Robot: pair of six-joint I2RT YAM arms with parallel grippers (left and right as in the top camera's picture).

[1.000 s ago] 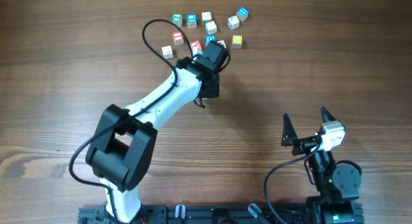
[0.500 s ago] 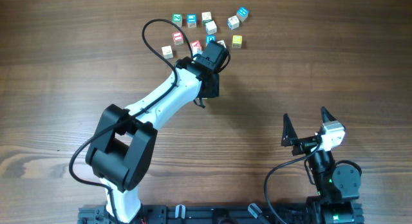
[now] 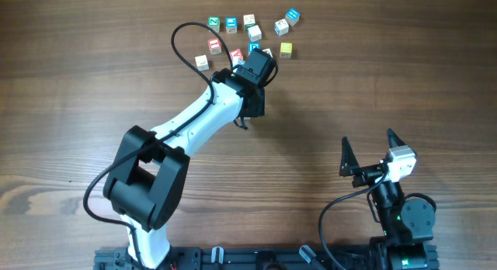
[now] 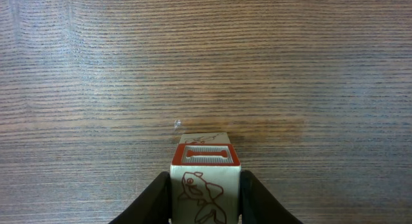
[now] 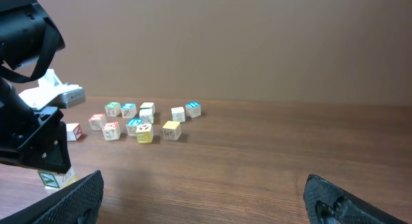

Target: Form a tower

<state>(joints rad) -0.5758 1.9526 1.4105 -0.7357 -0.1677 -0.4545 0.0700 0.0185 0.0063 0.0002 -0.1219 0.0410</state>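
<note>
No finished tower shows; its start seems to be the red-printed cube (image 4: 205, 154) pinched between the fingers (image 4: 158, 199) of the left gripper (image 4: 206, 193). A green-marked white cube (image 5: 53, 179) lies just under that hand, but I cannot tell whether one sits on the other. The cube's far end pokes past the fingertips, so it may twist or slip when lifted, or the hand may knock its neighbours. Loose letter cubes (image 3: 231, 23) and a yellow cube (image 3: 286, 49) crowd the table (image 3: 404, 60) just beyond the fingertips, while the right gripper (image 5: 209, 208), spread wide and empty, sits well apart.
</note>
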